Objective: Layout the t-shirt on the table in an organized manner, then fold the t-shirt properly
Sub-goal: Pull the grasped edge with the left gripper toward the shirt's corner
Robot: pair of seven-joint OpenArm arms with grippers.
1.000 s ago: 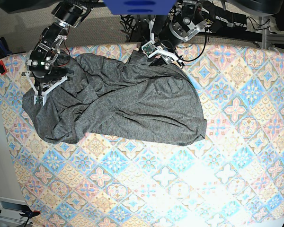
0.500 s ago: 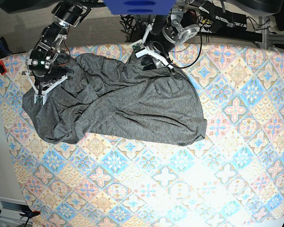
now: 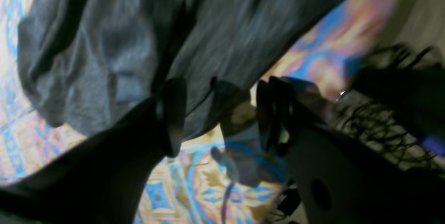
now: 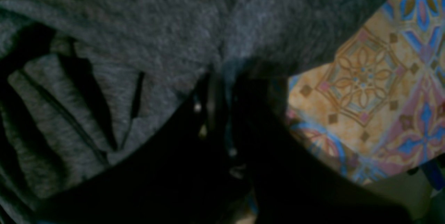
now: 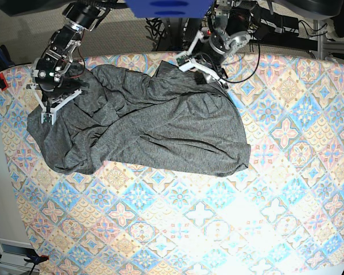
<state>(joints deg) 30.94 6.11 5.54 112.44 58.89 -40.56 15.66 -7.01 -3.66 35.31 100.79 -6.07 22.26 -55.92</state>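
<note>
Reading the base view, you find the t-shirt (image 5: 143, 129) bunched on the far left part of the table (image 5: 286, 189), long axis running left to right. Your right pincer (image 5: 49, 112) is pressed together on its left edge; your left pincer (image 5: 202, 73) stands spread at the far hem, holding nothing. Only the right wrist view shows cloth (image 4: 222, 26) caught between the jaws.

Bare table (image 5: 229, 229) beyond crumpled t-shirt (image 5: 160, 132)
</note>
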